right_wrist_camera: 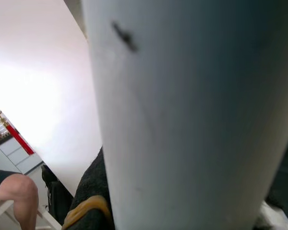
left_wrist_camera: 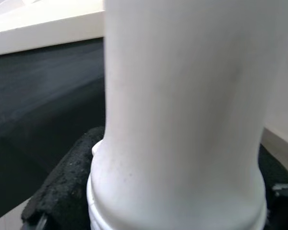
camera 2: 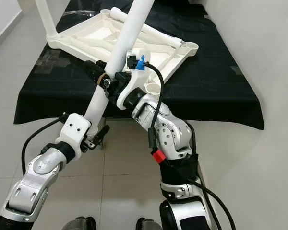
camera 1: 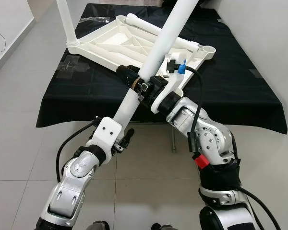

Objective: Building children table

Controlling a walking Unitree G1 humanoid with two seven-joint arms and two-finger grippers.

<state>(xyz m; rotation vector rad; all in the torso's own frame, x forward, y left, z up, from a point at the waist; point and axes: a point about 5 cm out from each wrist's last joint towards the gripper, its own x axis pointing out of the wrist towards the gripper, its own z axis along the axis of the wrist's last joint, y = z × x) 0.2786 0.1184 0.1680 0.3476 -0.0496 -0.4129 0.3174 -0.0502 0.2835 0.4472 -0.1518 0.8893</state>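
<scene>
Both arms up at frame centre, gripping one long white table leg [camera 1: 156,55] that runs diagonally from lower left-centre to top edge.

Right gripper [camera 1: 134,79]: black fingers clamped round leg mid-length, centre of frame.

Left gripper [camera 1: 121,139]: lower on same leg, near its bottom end, fingers pinching it; left wrist view shows a black pad [left_wrist_camera: 62,184] pressed against leg.

Upturned white tabletop [camera 1: 110,40] lies on black-clothed table [camera 1: 240,81], upper centre. One leg upright in far-left corner socket [camera 1: 66,21]; another leg lying across tabletop [camera 1: 158,31]. Tile floor [camera 1: 19,143] below.
</scene>
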